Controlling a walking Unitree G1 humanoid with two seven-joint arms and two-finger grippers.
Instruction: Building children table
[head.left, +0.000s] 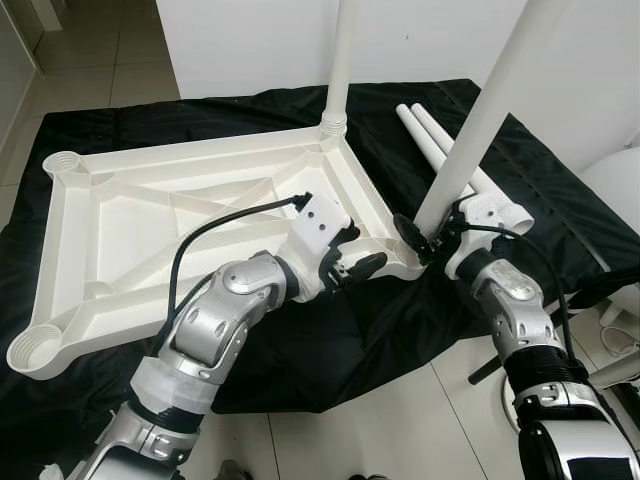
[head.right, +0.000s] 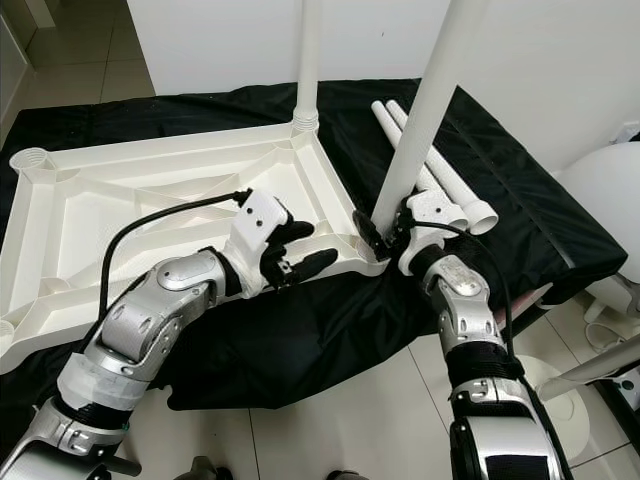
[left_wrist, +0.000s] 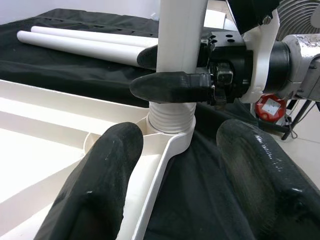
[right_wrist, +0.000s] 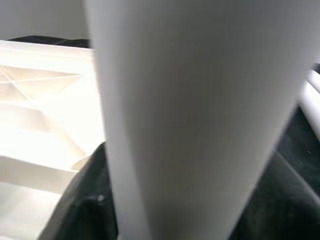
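Near table leg (head.left: 480, 120) and far leg (head.left: 340, 60) both run out past the frame at 12 o'clock, tops unseen. Right gripper (head.left: 428, 243) hides the near leg's base. Right wrist view: leg (right_wrist: 195, 120) too close, blurred. Tabletop (head.left: 120, 250) corner cut off in the right eye view at 9 o'clock.

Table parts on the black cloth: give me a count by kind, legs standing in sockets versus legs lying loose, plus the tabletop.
Tabletop, upside down: 1
Legs standing in corner sockets: 2, far one and near one, gripped by the right gripper
Legs lying loose: 2
Total: 5 parts
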